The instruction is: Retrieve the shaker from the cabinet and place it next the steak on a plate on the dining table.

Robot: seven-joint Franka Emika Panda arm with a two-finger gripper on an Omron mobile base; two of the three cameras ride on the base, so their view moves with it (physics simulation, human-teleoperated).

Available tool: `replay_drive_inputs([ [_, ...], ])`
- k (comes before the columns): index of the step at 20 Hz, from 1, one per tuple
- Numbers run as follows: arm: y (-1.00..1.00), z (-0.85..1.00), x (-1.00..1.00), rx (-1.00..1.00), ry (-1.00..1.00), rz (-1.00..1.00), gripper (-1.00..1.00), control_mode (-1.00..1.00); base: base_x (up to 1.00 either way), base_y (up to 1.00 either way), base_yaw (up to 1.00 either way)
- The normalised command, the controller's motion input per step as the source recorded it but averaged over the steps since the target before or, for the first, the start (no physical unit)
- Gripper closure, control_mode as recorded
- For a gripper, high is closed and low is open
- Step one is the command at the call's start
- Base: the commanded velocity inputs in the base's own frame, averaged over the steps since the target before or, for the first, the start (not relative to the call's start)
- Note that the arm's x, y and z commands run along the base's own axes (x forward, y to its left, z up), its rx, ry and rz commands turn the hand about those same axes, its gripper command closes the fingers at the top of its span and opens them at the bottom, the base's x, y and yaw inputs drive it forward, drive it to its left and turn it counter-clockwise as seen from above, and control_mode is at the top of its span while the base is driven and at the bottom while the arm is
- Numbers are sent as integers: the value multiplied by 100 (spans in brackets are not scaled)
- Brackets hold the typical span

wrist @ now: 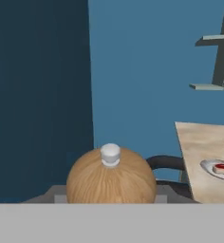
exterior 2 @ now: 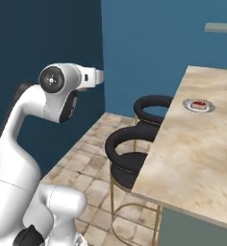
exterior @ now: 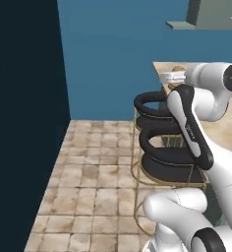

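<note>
Brown wood crowded my hand view: the shaker [wrist: 111,178], knob upward, sat clamped in the gripper [wrist: 111,199], so the fetching looked done. Left to do was the carry and the set-down. The steak [exterior 2: 198,104] waited on its plate [exterior 2: 208,108] on the dining table [exterior 2: 202,158], well apart from my hand.

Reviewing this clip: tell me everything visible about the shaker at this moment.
The shaker appears close up in the hand view as a rounded brown body with fine wood grain, topped by a small pale grey-white cap. It sits upright at the bottom of that view, its lower part hidden behind the grey gripper, so its base cannot be seen. It is off the dining table, well left of the plate and steak. In the left base view a brown bit shows near the wrist.
</note>
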Motion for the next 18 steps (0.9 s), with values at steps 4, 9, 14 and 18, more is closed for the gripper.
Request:
replay_drive_inputs([
  [4,0,0,0,0,0,0,100,100,71,56,-46],
  [9,0,0,0,0,0,0,100,100,71,62,-46],
  [14,0,0,0,0,0,0,100,100,67,67,-45],
  [18,0,0,0,0,0,0,100,100,67,69,-44],
])
